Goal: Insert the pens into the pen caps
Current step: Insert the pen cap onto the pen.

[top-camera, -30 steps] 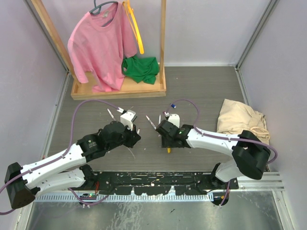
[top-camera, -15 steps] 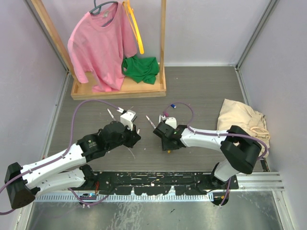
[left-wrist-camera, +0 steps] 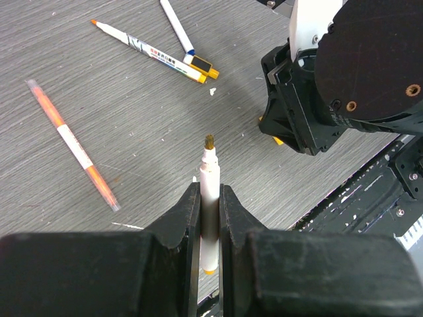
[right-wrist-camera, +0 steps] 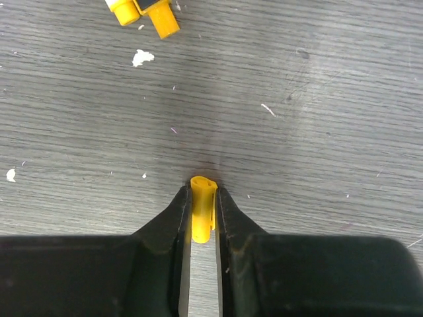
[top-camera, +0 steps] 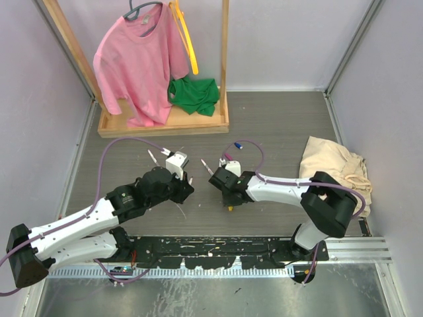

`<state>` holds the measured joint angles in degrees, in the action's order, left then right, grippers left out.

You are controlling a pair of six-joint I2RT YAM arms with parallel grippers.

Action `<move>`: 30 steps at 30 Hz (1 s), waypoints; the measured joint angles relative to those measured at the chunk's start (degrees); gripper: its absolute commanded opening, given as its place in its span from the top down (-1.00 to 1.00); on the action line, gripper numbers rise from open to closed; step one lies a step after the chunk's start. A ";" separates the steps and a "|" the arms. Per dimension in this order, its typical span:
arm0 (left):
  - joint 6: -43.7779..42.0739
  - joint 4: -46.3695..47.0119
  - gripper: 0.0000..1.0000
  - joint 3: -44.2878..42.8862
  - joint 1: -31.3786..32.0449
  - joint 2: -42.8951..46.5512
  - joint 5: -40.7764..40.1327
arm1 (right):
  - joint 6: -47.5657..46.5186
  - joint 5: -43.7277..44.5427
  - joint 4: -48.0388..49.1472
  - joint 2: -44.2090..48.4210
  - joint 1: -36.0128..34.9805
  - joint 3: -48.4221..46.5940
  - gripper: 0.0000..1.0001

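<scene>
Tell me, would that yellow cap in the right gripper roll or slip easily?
Probably light and stiff: the yellow cap is a short plastic tube. Its round, smooth wall might slip in the right gripper, and roll on the table.

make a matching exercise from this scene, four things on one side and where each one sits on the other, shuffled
Things:
1. white pen
2. yellow cap
3. orange pen
4. pink shirt

Places:
a. hanging on the wooden rack
b. gripped in the right gripper
c. lying loose on the table
d. gripped in the left gripper

Pairs: 1-d, 2-b, 3-c, 4-a
</scene>
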<state>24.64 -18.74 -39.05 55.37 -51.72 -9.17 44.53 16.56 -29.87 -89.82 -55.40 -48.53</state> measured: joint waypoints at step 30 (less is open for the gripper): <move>-0.42 3.28 1.00 -6.49 7.41 0.31 1.90 | -7.80 2.36 14.25 44.76 0.28 7.96 1.00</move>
<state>24.23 -15.46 -45.54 62.78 -51.42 -7.27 36.73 18.92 -15.62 -45.06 -55.11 -40.58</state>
